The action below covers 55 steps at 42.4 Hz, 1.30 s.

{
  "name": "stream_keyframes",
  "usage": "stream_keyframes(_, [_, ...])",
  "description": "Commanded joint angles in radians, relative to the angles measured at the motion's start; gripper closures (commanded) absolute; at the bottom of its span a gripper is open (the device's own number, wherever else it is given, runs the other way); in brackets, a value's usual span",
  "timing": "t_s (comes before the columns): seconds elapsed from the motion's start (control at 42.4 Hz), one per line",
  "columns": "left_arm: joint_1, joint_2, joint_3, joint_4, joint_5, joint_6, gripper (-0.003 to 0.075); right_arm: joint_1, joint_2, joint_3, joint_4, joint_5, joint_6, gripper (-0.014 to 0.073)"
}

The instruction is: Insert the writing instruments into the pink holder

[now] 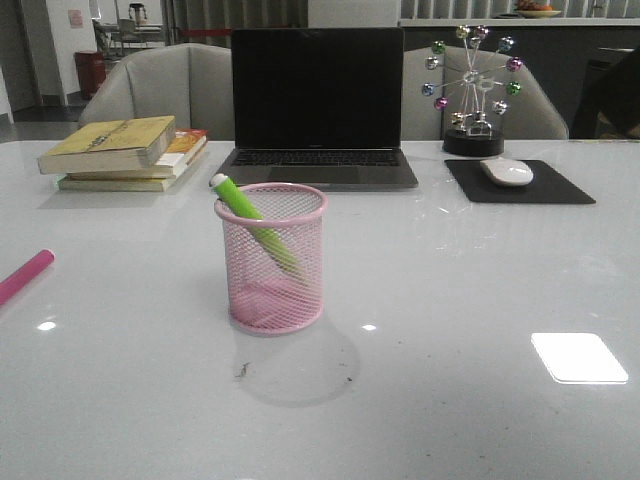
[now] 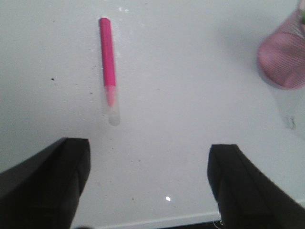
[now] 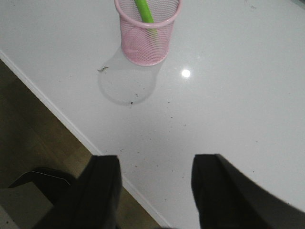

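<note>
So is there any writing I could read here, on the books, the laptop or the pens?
None can be read.
Books: cover marks too blurred.
Laptop: screen dark, keys too small.
Green pen, pink pen, cup: no print visible.
Sign on the far wall: too small.

Far side of my white table (image 1: 480,420): desk clutter.
I see stacked books (image 1: 125,152), an open laptop (image 1: 318,110), a ferris-wheel ornament (image 1: 473,92), and a mouse (image 1: 507,171) on its black pad (image 1: 560,188).
</note>
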Motion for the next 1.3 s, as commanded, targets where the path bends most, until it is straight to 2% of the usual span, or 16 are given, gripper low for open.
stream_keyframes(0.0, [0.042, 0.085, -0.092, 0.000, -0.033, -0.010, 0.0160, 0.000, -0.011, -0.025, -0.004, -0.067, -0.004, 0.0139])
stream_keyframes(0.496, [0.070, 0.594, -0.399, 0.044, -0.041, -0.010, 0.0161, 0.000, -0.011, -0.025, -0.004, -0.067, -0.004, 0.0139])
stream_keyframes(0.85, [0.083, 0.784, -0.541, 0.020, -0.039, -0.014, 0.0162, 0.000, -0.011, -0.025, -0.004, -0.067, -0.004, 0.0139])
stream_keyframes(1.204, [0.088, 0.818, -0.576, 0.019, -0.060, -0.014, 0.0338, 0.000, -0.011, -0.025, -0.004, -0.067, -0.004, 0.0139])
stream_keyframes(1.275, [0.090, 0.818, -0.576, 0.019, -0.061, -0.014, 0.0346, 0.000, -0.011, -0.025, -0.004, -0.067, -0.004, 0.0139])
